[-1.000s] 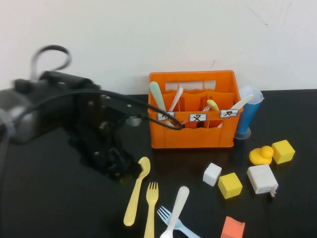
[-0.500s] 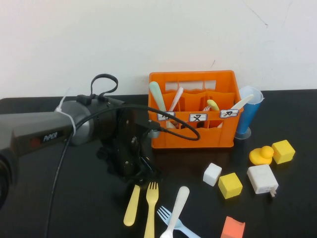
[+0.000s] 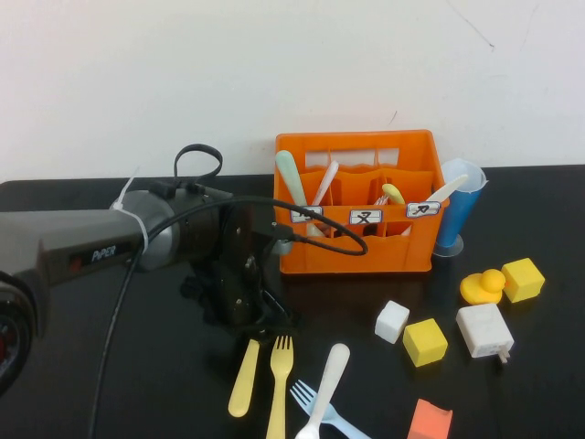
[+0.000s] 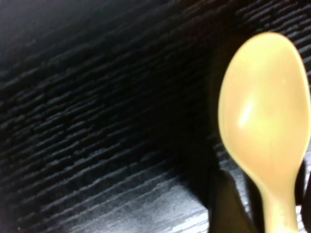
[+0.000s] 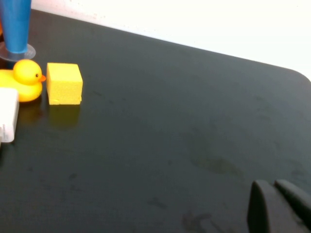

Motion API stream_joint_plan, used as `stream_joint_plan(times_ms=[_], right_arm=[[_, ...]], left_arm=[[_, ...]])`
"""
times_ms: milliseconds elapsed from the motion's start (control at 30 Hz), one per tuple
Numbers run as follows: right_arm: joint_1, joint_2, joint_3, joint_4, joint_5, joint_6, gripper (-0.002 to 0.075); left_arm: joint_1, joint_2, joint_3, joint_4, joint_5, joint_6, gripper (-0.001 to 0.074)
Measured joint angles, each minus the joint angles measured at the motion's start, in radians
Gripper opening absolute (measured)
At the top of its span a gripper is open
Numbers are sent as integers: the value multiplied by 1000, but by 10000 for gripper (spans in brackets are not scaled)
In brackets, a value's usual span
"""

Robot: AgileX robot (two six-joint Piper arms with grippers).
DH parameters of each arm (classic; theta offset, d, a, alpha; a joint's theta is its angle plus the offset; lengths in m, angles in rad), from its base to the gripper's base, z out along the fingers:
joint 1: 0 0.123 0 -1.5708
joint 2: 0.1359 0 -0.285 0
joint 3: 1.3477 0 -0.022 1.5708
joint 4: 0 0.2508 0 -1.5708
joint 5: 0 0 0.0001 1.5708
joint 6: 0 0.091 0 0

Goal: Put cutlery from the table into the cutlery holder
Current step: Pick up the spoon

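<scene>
My left gripper (image 3: 263, 320) is down on the black table (image 3: 137, 384), over the bowl end of the pale yellow spoon (image 3: 243, 377). In the left wrist view the spoon (image 4: 265, 111) lies between the dark fingers (image 4: 228, 204), which straddle its neck with a gap, open. Beside the spoon lie a yellow fork (image 3: 279, 384), a cream-white piece (image 3: 327, 382) and a light blue fork (image 3: 311, 399). The orange cutlery holder (image 3: 352, 256) stands behind and holds several utensils. My right gripper (image 5: 278, 206) hovers low over bare table, fingers together and empty.
A blue cup (image 3: 457, 210) stands right of the crate. A yellow duck (image 3: 482, 286), yellow blocks (image 3: 522, 278) (image 3: 424, 341), a white block (image 3: 391, 321), a white charger (image 3: 483, 330) and an orange block (image 3: 430, 422) lie at the right front.
My left arm swung right and came down over the spoon's bowl, covering it. In the last half second it barely moved. The cutlery has not shifted.
</scene>
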State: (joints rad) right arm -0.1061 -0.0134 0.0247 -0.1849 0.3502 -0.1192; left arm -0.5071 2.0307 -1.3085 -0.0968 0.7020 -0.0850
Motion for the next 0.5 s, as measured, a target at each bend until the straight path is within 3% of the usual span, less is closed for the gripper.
stream_joint_plan(times_ms=[133,233,367,500], right_arm=[[0,0,0,0,0,0,-3],[0,0,0,0,0,0,-3],[0,0,0,0,0,0,-3],[0,0,0,0,0,0,-3]], left_arm=[[0,4,-6,2,20,-2,223],[0,-2,-6,13,27,-2,97],[0,-66,39,35,-24,-4,97],[0,-255,211,19,-301,-4,97]])
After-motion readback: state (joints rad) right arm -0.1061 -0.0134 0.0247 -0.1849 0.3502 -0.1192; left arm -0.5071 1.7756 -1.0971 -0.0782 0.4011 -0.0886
